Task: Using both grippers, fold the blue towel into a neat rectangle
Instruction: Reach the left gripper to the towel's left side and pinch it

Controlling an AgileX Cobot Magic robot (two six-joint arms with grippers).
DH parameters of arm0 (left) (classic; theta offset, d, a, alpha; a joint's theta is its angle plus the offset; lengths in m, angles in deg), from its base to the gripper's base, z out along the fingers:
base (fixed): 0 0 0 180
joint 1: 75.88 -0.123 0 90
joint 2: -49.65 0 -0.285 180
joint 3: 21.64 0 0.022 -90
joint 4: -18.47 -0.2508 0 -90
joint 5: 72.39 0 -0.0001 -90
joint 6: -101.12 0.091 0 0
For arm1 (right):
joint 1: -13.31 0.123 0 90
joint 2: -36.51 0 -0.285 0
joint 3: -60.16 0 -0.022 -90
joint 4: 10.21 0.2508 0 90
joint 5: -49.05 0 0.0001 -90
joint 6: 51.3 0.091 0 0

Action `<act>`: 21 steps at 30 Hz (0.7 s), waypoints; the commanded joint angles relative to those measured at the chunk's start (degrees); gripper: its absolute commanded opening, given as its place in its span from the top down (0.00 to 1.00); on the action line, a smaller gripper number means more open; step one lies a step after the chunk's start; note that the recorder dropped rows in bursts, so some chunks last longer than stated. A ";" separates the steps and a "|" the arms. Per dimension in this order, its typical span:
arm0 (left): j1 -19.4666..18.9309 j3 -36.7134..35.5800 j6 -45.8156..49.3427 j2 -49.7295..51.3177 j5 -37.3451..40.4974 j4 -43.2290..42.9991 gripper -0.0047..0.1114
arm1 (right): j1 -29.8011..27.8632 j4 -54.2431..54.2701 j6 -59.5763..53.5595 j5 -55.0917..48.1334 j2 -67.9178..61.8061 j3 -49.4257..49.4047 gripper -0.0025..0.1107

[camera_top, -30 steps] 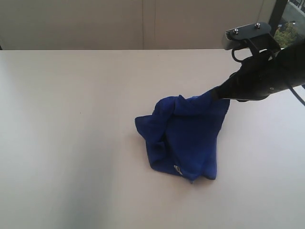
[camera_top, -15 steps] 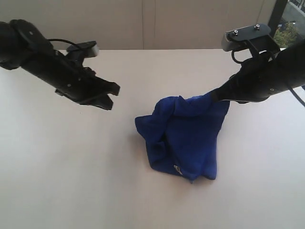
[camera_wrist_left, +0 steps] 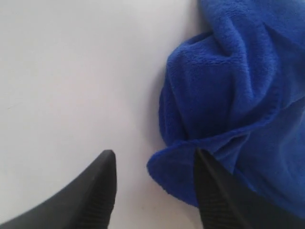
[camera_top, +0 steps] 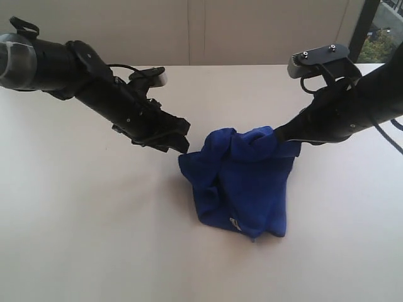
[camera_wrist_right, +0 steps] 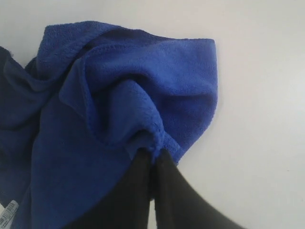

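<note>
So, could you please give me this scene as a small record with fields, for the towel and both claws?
surface: plain pale table
cloth: deep royal-blue soft microfibre towel, crumpled in a heap, not folded
tag: small white label on the towel's edge
left claw: open, at the towel's edge
right claw: shut on a raised towel corner
</note>
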 commanded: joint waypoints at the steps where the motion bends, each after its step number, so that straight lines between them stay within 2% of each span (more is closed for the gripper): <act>1: 0.28 0.22 8.01 1.37 1.16 9.36 0.48 | 0.07 0.28 0.24 -0.21 0.07 0.18 0.98; 11: 0.28 0.22 11.00 3.75 1.49 10.71 0.48 | 0.07 0.28 0.24 -0.77 0.07 0.18 0.98; 14: 0.28 0.22 11.60 3.75 3.68 10.71 0.49 | 0.07 0.28 0.24 -0.77 0.07 0.18 0.98; 21: 0.28 0.22 12.91 3.75 6.36 10.59 0.68 | 0.07 0.28 0.24 -0.77 0.07 0.18 0.98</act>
